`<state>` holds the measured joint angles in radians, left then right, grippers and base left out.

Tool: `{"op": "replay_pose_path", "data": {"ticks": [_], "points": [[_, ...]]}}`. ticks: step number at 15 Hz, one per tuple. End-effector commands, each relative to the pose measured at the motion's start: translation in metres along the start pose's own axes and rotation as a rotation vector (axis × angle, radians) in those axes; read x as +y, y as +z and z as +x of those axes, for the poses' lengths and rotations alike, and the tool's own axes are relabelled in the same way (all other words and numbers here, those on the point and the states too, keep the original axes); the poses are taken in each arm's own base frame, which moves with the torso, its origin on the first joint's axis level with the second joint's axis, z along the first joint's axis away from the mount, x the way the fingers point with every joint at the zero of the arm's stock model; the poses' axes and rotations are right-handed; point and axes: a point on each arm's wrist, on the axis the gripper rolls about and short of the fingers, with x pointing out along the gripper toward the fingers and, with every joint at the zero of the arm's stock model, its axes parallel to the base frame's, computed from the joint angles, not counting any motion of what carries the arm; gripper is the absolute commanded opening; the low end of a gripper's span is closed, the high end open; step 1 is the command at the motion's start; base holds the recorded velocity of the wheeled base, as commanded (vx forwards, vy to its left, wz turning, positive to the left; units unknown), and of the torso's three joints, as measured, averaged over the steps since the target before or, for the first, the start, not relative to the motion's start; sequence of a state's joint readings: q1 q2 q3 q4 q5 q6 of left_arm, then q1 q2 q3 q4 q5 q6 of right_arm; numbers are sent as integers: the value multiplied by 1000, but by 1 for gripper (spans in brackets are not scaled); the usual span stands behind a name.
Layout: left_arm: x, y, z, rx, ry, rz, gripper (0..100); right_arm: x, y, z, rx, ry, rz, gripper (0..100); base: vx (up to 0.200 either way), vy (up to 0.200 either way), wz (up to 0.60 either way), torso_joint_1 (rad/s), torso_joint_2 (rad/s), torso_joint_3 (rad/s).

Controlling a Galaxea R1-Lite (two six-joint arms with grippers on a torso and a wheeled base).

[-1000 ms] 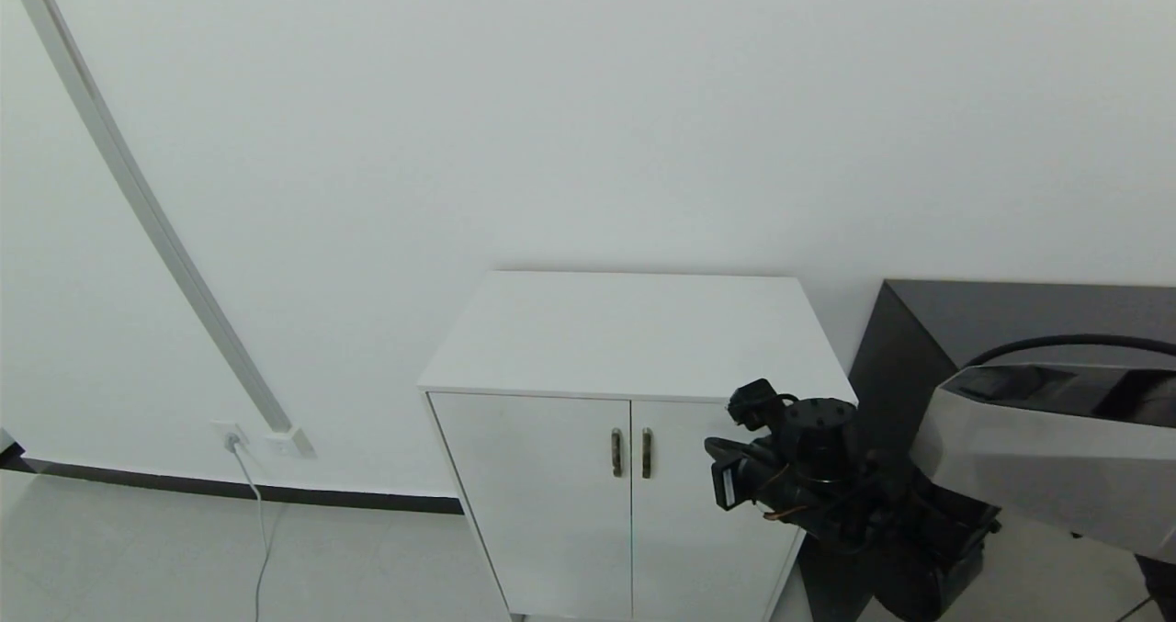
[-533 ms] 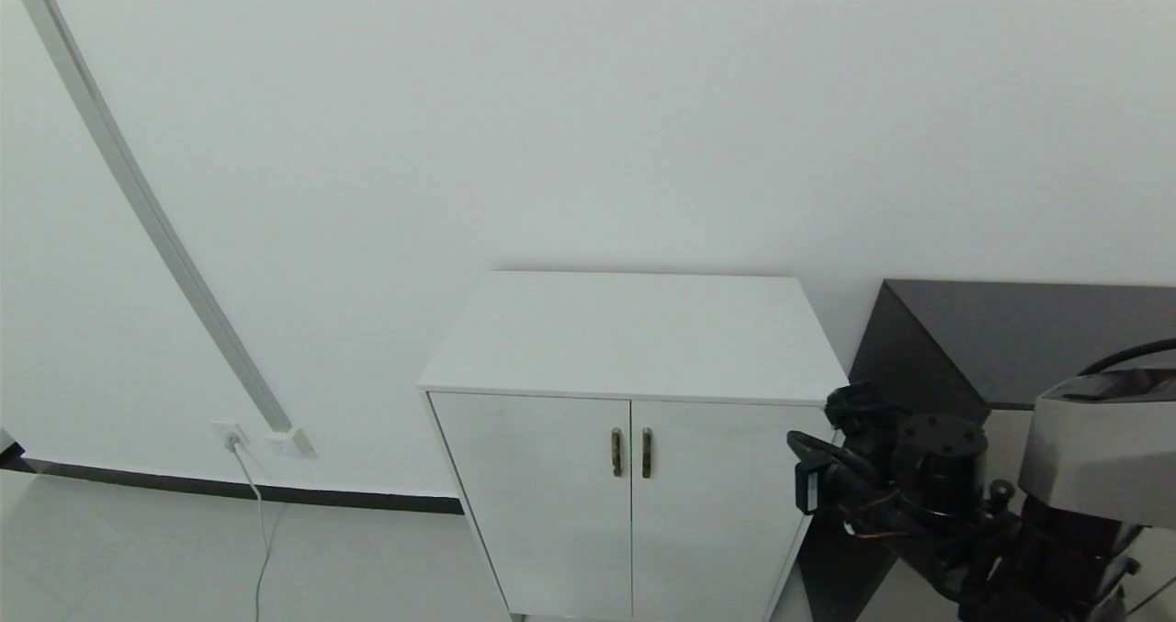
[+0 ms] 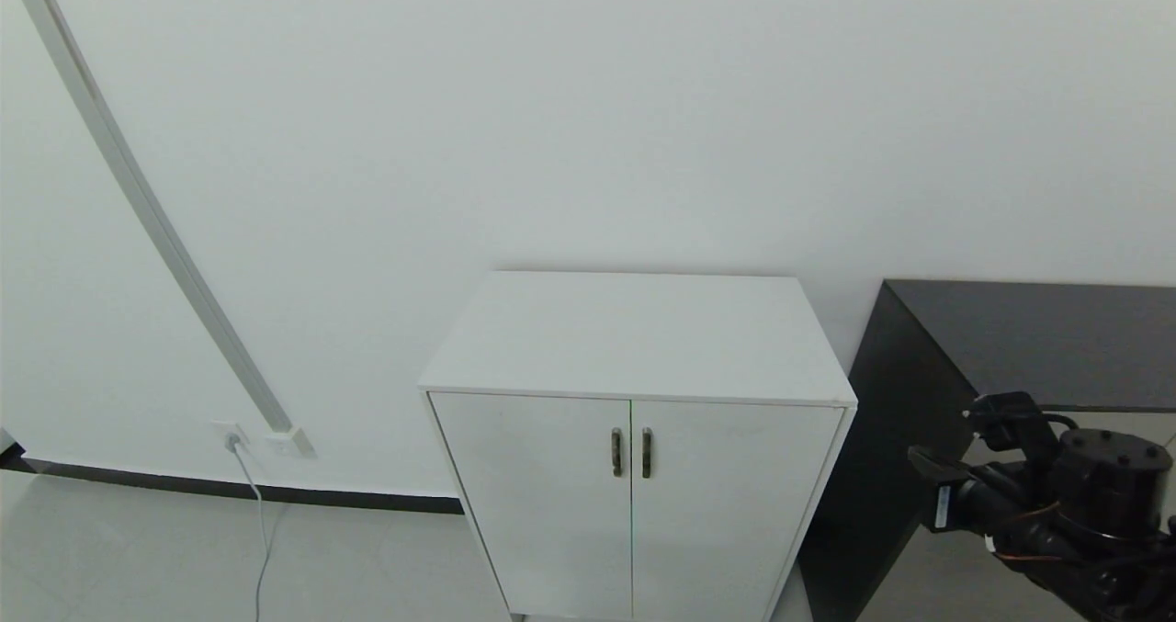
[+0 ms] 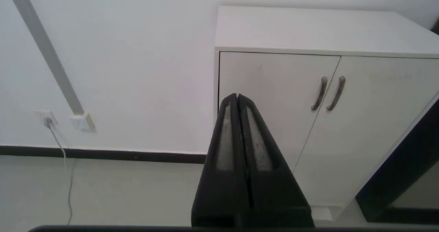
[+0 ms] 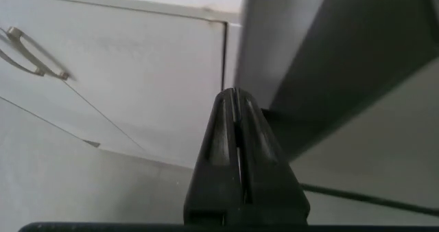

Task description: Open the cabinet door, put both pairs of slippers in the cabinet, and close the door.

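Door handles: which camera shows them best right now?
The head view: both handles sit face-on at the seam of the shut doors, with nothing in front of them. The left wrist view also shows both, but at a slant. The right wrist view shows them only in part.

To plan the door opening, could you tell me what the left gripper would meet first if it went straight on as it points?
The left gripper would probably meet the cabinet's left door first, near its outer edge, away from the handle, though depth is unclear.
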<state>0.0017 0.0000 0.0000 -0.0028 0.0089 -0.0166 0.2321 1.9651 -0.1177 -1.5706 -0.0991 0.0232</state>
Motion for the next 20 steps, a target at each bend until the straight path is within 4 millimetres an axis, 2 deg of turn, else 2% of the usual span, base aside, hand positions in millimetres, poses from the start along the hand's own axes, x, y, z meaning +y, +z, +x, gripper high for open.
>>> {"op": "replay_pose_path", "data": {"ticks": [1,6,7,9,12,18,20], "points": [[0,0,0,0,0,0,0,-8,5,-21,-19,-12,6,0,0,0,0,0,0,0],[0,0,0,0,2,-2,0,-17,21,-60,-61,-39,27,0,0,0,0,0,0,0],[0,0,0,0,2,-2,0,-17,21,-60,-61,-39,27,0,0,0,0,0,0,0],[0,0,0,0,2,-2,0,-20,24,-91,-19,-4,32,0,0,0,0,0,0,0],[0,0,0,0,2,-2,0,-20,17,-124,56,22,22,0,0,0,0,0,0,0],[0,0,0,0,3,-2,0,-24,-17,-174,271,0,-75,0,0,0,0,0,0,0],[0,0,0,0,3,-2,0,-23,-26,-183,322,19,-84,0,0,0,0,0,0,0]]}}
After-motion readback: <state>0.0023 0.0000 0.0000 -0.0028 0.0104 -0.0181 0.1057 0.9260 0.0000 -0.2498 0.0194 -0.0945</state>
